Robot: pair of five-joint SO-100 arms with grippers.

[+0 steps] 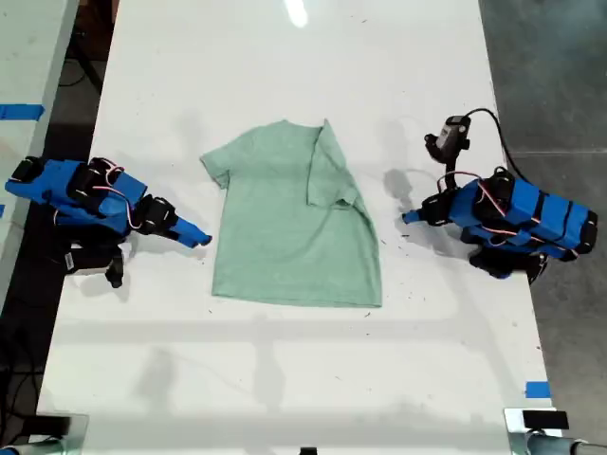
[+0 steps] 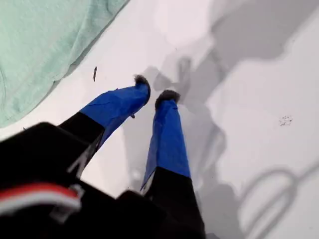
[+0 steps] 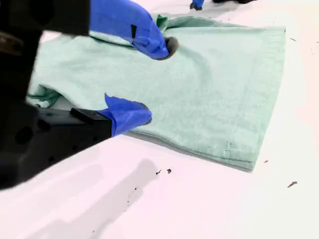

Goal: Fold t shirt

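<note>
The pale mint-green t shirt (image 1: 275, 227) lies flat on the white table (image 1: 285, 379), with the sleeve toward the exterior view's right folded in over its body. My second gripper (image 1: 199, 239) (image 3: 149, 82) reaches in from the exterior view's left. It is open at the shirt's (image 3: 219, 84) side edge, one finger above the cloth and one low at the edge. My first gripper (image 1: 410, 218) (image 2: 154, 89) hovers over bare table a short way off the shirt's (image 2: 40, 50) other side. Its fingertips stand a narrow gap apart with nothing between them.
A small black camera on a cable (image 1: 453, 137) stands behind the first arm. Blue tape marks sit at the exterior view's left edge (image 1: 19, 111) and lower right (image 1: 537, 389). Dark floor borders the table on both sides.
</note>
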